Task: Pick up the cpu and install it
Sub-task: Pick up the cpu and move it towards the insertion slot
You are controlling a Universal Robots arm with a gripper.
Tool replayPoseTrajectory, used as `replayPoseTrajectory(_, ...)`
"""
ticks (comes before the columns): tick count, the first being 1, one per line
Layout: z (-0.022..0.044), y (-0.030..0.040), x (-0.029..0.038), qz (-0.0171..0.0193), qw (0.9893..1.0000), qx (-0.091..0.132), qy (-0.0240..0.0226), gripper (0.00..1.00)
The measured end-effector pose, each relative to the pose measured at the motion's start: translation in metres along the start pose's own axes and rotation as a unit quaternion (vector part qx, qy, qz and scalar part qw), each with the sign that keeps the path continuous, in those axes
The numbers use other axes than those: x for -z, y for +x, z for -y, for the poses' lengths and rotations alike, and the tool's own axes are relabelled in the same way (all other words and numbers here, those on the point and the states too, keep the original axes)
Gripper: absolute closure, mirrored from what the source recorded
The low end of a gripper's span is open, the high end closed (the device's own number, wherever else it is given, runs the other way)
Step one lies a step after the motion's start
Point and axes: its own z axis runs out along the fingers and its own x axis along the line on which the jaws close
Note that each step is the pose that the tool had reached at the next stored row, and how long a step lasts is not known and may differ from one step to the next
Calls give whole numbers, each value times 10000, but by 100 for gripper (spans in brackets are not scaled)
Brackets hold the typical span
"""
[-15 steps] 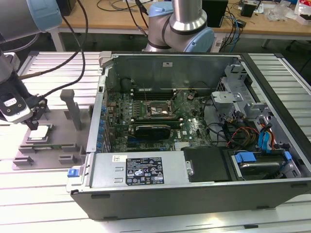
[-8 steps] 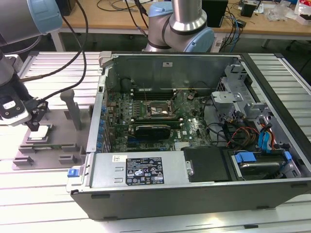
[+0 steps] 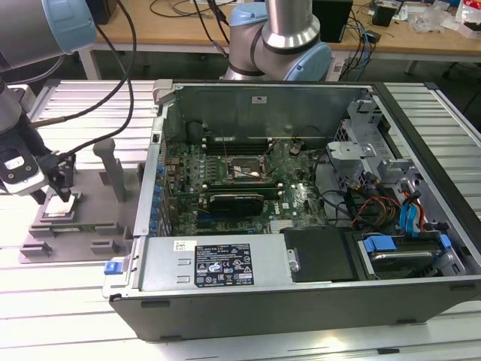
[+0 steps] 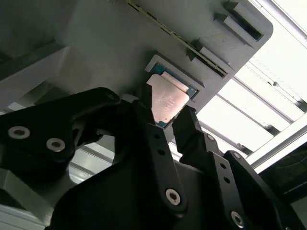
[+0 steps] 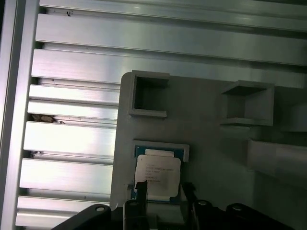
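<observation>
The cpu [image 4: 164, 99], a small silvery square chip, sits in its pocket in the grey tray [image 5: 206, 158]. My gripper [image 4: 165, 115] is opening over it, with one black finger [image 4: 188, 125] by each of two opposite edges. In the first wrist view the cpu [image 5: 158, 175] lies within the pocket, and the gripper [image 5: 163, 189] straddles it. In the exterior view, on its left, the gripper [image 3: 62, 194] hangs low over the tray [image 3: 98, 226]. The motherboard's socket [image 3: 244, 167] lies open inside the computer case.
The open computer case [image 3: 301, 286] fills the middle and the exterior view's right, with cables and drive bays inside. Upright grey blocks [image 3: 114, 169] rise from the tray beside my gripper. Ribbed aluminium table slats [image 5: 72, 139] surround the tray. A second robot arm base [image 3: 282, 37] stands behind the case.
</observation>
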Motion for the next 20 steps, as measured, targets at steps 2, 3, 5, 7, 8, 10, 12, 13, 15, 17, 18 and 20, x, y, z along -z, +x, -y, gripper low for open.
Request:
replayPoseTrajectory(2, 0, 0, -1, 0, 10000, 0, 0, 46)
replayPoseTrajectory(3, 0, 0, -2, 0, 10000, 0, 0, 40)
replayPoseTrajectory(5, 0, 1, -16, 5, 10000, -69, -12, 40)
replayPoseTrajectory(7, 2, 1, -42, 15, 9997, -259, -29, 40)
replayPoseTrajectory(8, 2, 1, -51, 18, 9995, -303, -33, 40)
replayPoseTrajectory(10, 2, 1, -74, 18, 9995, -324, -34, 40)
replayPoseTrajectory(12, 1, 2, -104, 19, 9995, -324, -34, 40)
replayPoseTrajectory(13, -7, 9, -124, 19, 9995, -324, -34, 40)
replayPoseTrajectory(15, -30, 18, -160, 18, 9995, -324, -34, 40)
replayPoseTrajectory(17, -56, 25, -176, 18, 9995, -324, -34, 40)
replayPoseTrajectory(18, -61, 28, -186, 19, 9995, -324, -34, 40)
replayPoseTrajectory(20, -61, 28, -223, 18, 9995, -323, -34, 40)
